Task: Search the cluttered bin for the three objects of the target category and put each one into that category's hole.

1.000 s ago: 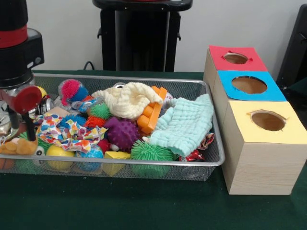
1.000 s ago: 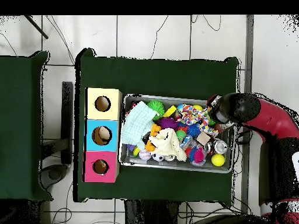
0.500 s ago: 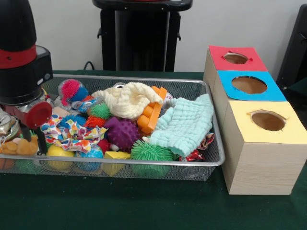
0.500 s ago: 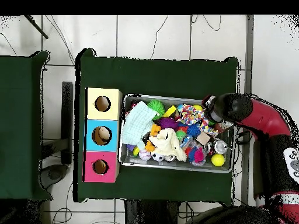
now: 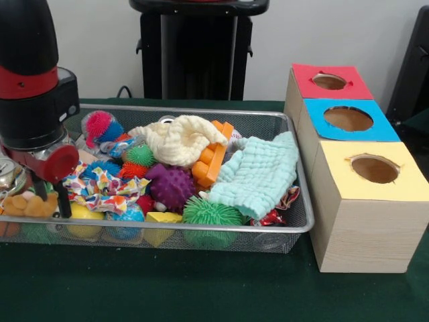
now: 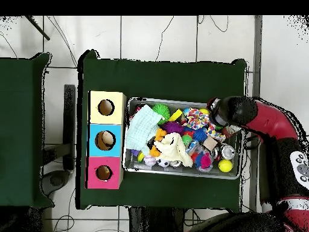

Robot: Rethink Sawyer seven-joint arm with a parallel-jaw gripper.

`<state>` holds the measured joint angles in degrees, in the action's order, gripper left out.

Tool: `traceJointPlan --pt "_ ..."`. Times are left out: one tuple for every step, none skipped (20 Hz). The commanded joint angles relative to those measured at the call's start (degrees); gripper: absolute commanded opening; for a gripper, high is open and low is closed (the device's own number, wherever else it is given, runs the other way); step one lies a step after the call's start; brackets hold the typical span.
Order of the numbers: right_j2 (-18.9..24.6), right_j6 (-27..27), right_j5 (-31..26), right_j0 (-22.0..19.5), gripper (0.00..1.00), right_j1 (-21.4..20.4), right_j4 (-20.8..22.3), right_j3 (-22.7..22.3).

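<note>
The silver wire-mesh bin (image 5: 201, 228) is full of toys and also shows in the overhead view (image 6: 130, 163). My gripper (image 5: 49, 198) hangs low over the bin's left end, at its right end in the overhead view (image 6: 212, 112). The orange-tan plush animal (image 5: 27, 204) lies right at the gripper's tips, against the front wall. The gripper does not hold it. A yellow rounded toy (image 5: 84, 213) sits beside it; I cannot tell if it is the duck. The tiger is hidden.
Three wooden boxes stand right of the bin, each with a round hole: red top (image 5: 330, 81), blue top (image 5: 348, 119), yellow top (image 5: 374, 169). Spiky balls (image 5: 171, 186), a cream cloth (image 5: 177, 141), a mint cloth (image 5: 258, 176) and orange blocks (image 5: 211, 161) crowd the bin.
The arm has moved right and down over the bin's left end. The orange-tan plush has shifted a little to the right and looks more bunched up.
</note>
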<state>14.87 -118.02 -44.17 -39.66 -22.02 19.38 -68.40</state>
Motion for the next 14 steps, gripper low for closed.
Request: traceJointPlan --pt "2.5 8.1 3.5 1.4 1.00 0.7 4.4 1.1" --pt "2.0 7.5 3.6 1.8 1.00 0.6 4.9 1.4" --pt "1.2 6.6 3.4 2.3 1.00 0.2 5.5 1.6" --pt "0.2 5.6 3.0 3.0 1.00 -0.1 6.2 2.0" --pt "-1.0 4.6 2.6 3.8 1.00 -0.4 7.0 2.4" --pt "-1.8 4.1 1.8 4.3 1.00 -0.3 7.6 3.3" --pt "-2.2 3.9 1.1 4.6 1.00 -0.1 7.9 3.7" --pt "-3.0 3.2 1.0 5.0 1.00 -0.4 8.2 3.3" --pt "-3.6 2.6 0.7 5.4 1.00 -0.3 8.5 3.3" --pt "-4.3 1.4 1.7 5.8 1.00 -1.0 8.8 1.3" --pt "-4.9 0.5 2.3 6.3 1.00 -1.0 9.1 1.0" --pt "-5.3 0.1 2.4 6.6 1.00 -0.5 9.3 1.7" --pt "-5.8 -0.8 2.4 7.2 1.00 -0.3 9.5 1.9" --pt "-6.2 -0.9 1.9 7.4 1.00 -0.2 9.5 2.5"
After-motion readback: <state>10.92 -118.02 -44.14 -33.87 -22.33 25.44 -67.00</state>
